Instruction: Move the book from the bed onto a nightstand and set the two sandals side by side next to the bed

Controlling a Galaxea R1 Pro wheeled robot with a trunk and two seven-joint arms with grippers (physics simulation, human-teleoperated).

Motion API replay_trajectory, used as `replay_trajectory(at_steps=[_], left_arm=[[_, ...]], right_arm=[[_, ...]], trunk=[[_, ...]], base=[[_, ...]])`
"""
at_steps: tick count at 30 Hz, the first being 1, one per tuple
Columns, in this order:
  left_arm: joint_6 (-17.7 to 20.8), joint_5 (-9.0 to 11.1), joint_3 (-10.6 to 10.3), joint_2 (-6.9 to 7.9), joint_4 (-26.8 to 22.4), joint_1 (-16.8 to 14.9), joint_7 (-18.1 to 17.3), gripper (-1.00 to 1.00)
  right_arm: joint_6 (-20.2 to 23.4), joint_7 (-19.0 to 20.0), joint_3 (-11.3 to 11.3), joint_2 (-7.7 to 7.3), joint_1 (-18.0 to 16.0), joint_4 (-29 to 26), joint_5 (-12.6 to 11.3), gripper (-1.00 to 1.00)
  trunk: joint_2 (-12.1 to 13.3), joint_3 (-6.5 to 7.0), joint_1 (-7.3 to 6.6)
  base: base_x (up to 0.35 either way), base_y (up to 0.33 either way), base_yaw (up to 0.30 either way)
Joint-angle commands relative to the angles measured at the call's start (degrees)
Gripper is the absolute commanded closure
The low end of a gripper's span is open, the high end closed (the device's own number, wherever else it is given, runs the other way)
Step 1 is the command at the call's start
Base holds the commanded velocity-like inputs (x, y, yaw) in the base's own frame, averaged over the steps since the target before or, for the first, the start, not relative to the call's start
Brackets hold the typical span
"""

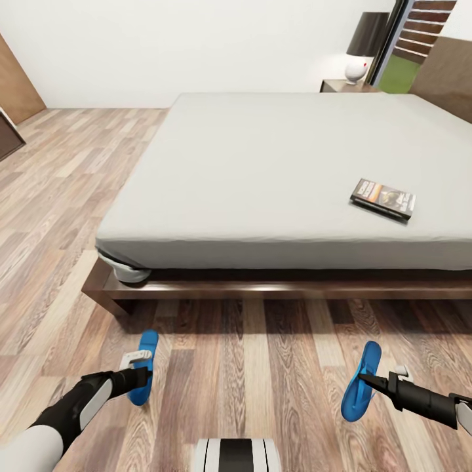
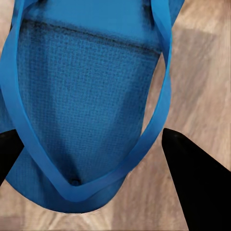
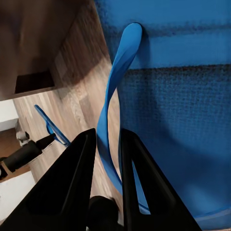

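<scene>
The book (image 1: 383,198) lies flat on the bed (image 1: 262,170), near the right of its pale mattress. One blue sandal (image 1: 143,367) (image 2: 82,96) is on edge just above the wood floor in front of the bed, and my left gripper (image 1: 140,371) (image 2: 86,134) holds it by its toe strap. The second sandal (image 1: 359,383) (image 3: 178,110) hangs on edge just above the floor. My right gripper (image 1: 375,383) (image 3: 107,132) is shut on its strap. A dark nightstand (image 1: 342,85) stands at the bed's far corner.
A lamp (image 1: 362,46) with a dark shade and a white base sits on the nightstand. The bed's dark wooden frame (image 1: 262,288) juts out low over the floor. A tan door (image 1: 16,78) and dark furniture (image 1: 8,134) are at the far left. My base (image 1: 236,455) shows below.
</scene>
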Motion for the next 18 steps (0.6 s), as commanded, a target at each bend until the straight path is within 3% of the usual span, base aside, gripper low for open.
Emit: replay_trajectory(at_steps=[1,6,18], left_arm=[[0.7,0.3,-0.3,-0.01,-0.2,-0.6,1.3,1.0],[2.7,0.3,-0.3,-0.16,-0.5,-2.1,4.2,1.0],[9.9,0.2,-0.3,0.36,-0.5,-5.5,4.7,1.0]], right_arm=[[0.5,0.2,0.3,-0.06,-0.1,0.0,-0.6,1.0],[0.5,0.2,0.3,-0.06,-0.1,0.0,-0.6,1.0],[0.5,0.2,0.3,-0.06,-0.1,-0.1,-0.6,1.0]], trunk=[[0.0,-0.27,0.01],[-0.1,-1.38,0.14],[-0.3,-4.04,0.45]], base=[[0.0,0.0,0.0],[0.0,0.0,0.0],[0.0,0.0,0.0]])
